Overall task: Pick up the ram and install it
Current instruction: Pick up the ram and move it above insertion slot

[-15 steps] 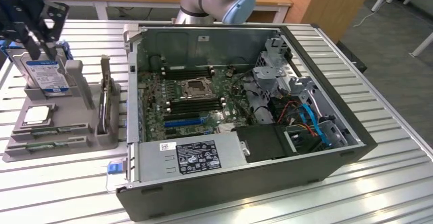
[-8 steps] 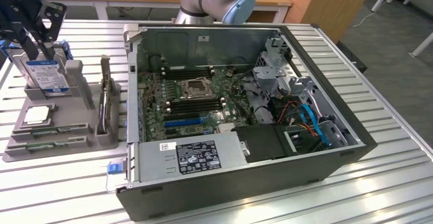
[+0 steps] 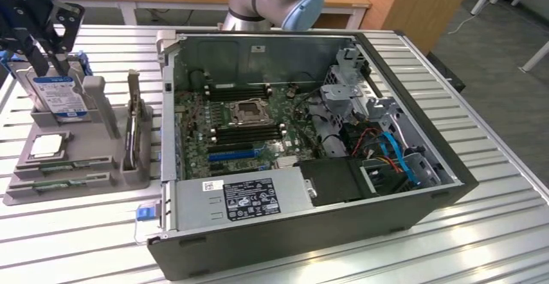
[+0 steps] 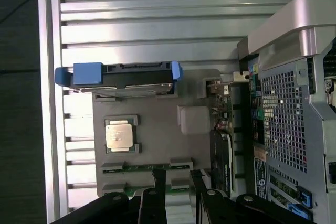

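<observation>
Two ram sticks stand on edge in the front slots of a grey holder (image 3: 86,175): one ram stick (image 3: 73,164) behind, the other ram stick (image 3: 58,183) in front. From the wrist, the same ram sticks (image 4: 139,168) (image 4: 137,189) are thin green strips on the holder (image 4: 157,108). My gripper (image 3: 50,69) hangs above the holder's front part, near the ram sticks. It is open with nothing between its fingers (image 4: 157,184).
The holder also carries a processor chip (image 3: 47,145) and an upright card with a metal bracket (image 3: 133,126). The open computer case (image 3: 300,232) lies to the exterior view's right, its motherboard (image 3: 244,130) exposed, with a power supply (image 3: 244,197). All sits on a slatted metal table (image 3: 77,245).
</observation>
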`<state>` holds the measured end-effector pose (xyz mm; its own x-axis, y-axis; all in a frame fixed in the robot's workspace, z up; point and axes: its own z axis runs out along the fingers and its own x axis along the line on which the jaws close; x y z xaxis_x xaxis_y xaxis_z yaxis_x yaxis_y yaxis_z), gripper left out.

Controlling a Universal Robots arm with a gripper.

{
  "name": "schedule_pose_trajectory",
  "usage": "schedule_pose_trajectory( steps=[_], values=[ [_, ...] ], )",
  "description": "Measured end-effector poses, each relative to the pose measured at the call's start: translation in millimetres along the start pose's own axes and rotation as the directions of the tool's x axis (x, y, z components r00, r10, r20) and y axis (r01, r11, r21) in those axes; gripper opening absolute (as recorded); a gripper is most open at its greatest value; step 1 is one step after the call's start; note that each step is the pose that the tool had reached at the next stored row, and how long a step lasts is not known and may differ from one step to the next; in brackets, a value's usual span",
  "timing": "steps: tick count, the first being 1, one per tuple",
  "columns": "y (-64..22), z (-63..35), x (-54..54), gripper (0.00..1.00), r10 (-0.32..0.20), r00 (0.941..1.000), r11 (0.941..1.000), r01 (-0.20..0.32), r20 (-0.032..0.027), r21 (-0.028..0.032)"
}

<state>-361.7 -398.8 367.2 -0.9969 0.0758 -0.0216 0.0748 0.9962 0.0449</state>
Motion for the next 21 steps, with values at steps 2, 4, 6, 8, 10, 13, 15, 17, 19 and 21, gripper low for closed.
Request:
schedule_pose_trajectory(
  steps=[2,4,6,8,10,13,15,17,19,21],
  values=[
    [-0.1,1.0,0.0,0.32,-0.003,1.0,1.0,0.003,-0.0001,-0.0001],
    [-0.2,3.6,0.1,0.32,-0.037,0.9993,0.9993,0.037,-0.0017,-0.0009],
    [-0.3,6.3,0.2,0.32,-0.073,0.9973,0.9973,0.073,-0.0032,-0.0018],
    [-0.4,9.0,0.2,0.32,-0.11,0.994,0.994,0.11,-0.0048,-0.0027],
    [-0.5,10.3,0.2,0.32,-0.143,0.9897,0.9897,0.143,-0.0047,-0.0036],
    [-0.5,10.4,0.3,0.32,-0.195,0.9807,0.9807,0.195,-0.007,-0.005],
    [0.2,9.8,0.2,0.32,-0.215,0.9765,0.9765,0.215,-0.0083,-0.0046],
    [0.5,5.5,0.2,0.32,-0.218,0.9758,0.9759,0.218,-0.0134,-0.0053],
    [0.8,-0.5,0.1,0.32,-0.219,0.9755,0.9757,0.219,-0.0189,-0.0062],
    [1.1,-5.6,0.0,0.32,-0.219,0.9753,0.9756,0.219,-0.0255,-0.0071]
  ],
)
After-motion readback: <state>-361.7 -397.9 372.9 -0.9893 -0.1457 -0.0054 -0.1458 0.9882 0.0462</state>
